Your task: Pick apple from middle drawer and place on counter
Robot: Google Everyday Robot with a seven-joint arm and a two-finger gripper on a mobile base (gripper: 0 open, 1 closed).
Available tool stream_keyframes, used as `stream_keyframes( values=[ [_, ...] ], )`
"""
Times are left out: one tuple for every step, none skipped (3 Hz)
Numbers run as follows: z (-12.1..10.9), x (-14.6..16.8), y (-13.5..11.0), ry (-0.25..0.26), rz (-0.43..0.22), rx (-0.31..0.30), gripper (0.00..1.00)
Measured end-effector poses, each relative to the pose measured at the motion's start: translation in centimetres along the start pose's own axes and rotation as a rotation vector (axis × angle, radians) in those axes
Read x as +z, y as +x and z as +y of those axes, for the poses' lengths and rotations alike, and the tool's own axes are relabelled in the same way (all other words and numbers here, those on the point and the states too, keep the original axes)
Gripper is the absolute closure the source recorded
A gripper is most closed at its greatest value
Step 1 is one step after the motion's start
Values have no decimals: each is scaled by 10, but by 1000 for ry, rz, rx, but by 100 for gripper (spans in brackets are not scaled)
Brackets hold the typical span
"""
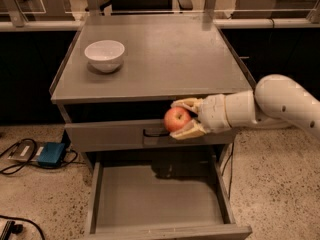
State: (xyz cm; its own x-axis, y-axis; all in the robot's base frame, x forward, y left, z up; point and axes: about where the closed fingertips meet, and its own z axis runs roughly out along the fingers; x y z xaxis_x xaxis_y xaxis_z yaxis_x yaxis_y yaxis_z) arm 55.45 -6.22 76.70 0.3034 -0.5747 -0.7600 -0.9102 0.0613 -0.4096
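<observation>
Red-orange with a pale blush, the apple (175, 118) is held off every surface, clamped between the two tan fingers (188, 130) of the gripper (178, 119). One finger lies over its top and the other under its bottom, both touching it, so the fruit shows between them on the side facing left.

The gripper reaches in from the right on a white arm (285, 100). It sits just in front of the grey drawer front (110, 136) with the dark loop handle (151, 132), a little below the front edge of the counter (170, 54).

Beneath it the middle drawer (150, 196) stands pulled out, its bare grey floor carrying only a dark shadow near the back.

On the counter a white bowl (104, 54) stands upright near the left edge, well apart from the apple.

A blue box (51, 154) with cables lies on the speckled floor (280, 189), left of the cabinet.
</observation>
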Motion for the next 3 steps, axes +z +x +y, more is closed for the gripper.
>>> stream_keyframes(
  values=[
    [-23, -6, -23, -20, -1, -39, 100],
    [-34, -13, -36, -34, -17, -54, 100],
    [-42, -22, -46, -41, -51, -56, 100]
  ],
)
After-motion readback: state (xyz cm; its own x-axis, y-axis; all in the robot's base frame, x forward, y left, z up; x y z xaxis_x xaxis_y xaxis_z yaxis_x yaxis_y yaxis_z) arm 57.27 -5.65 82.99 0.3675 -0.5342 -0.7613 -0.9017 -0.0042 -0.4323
